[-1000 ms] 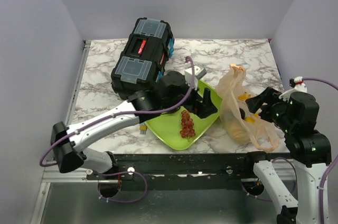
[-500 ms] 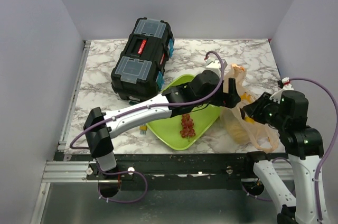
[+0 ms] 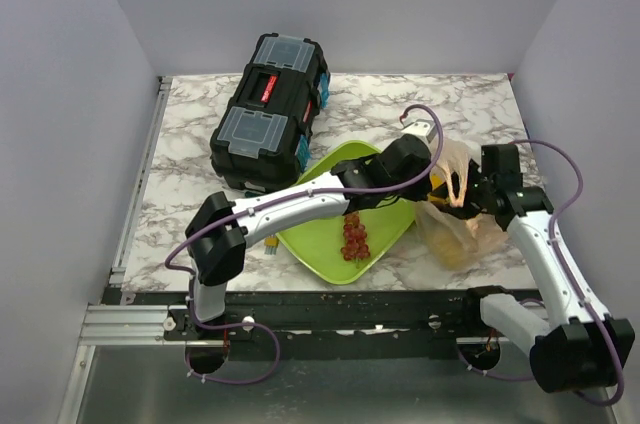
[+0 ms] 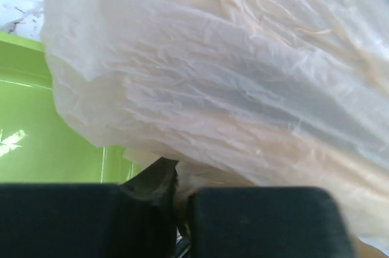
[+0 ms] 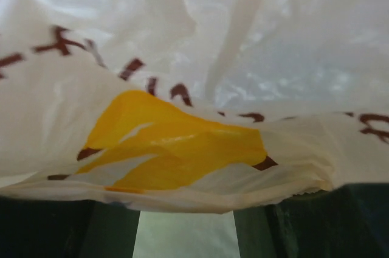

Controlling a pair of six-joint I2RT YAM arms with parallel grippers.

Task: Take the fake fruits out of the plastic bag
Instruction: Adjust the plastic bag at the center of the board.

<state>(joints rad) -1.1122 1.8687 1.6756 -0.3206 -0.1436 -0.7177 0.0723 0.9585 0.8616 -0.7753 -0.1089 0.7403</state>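
Note:
The peach plastic bag lies on the marble table right of the green tray. My left gripper reaches across the tray to the bag's top and is shut on a fold of its film. My right gripper meets the bag top from the right. Its jaws stand apart, and the bag's edge, with a yellow patch and brown lettering, is draped over the tips. A red grape bunch lies on the tray. The other fake fruits are hidden in the bag.
A black toolbox stands at the back left, close behind the tray. The left arm spans the tray's back edge. The table's right edge and the wall are close behind the right arm.
The left gripper swung right from over the tray to the bag top and shut on the film. The right arm stretched forward and left to the bag top.

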